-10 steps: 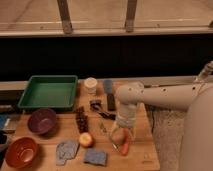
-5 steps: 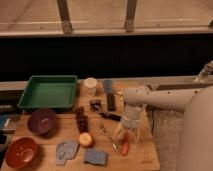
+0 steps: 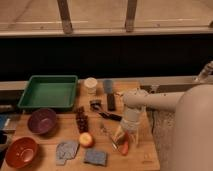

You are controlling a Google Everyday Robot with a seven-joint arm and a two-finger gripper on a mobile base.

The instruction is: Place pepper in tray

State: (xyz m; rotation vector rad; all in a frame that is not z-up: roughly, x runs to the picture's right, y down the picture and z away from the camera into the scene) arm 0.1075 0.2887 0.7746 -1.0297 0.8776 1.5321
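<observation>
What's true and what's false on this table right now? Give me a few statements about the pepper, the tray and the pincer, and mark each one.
1. The pepper lies in the green tray. False: it lies on the wooden table near the front right, and the tray is at the back left.
2. The pincer is down low, right over the pepper. True.
3. The apple sits in the purple bowl. False: it lies on the table, to the right of that bowl.
4. The purple bowl stands just in front of the tray. True.
5. The white cup stands left of the tray. False: it stands to the tray's right.
</observation>
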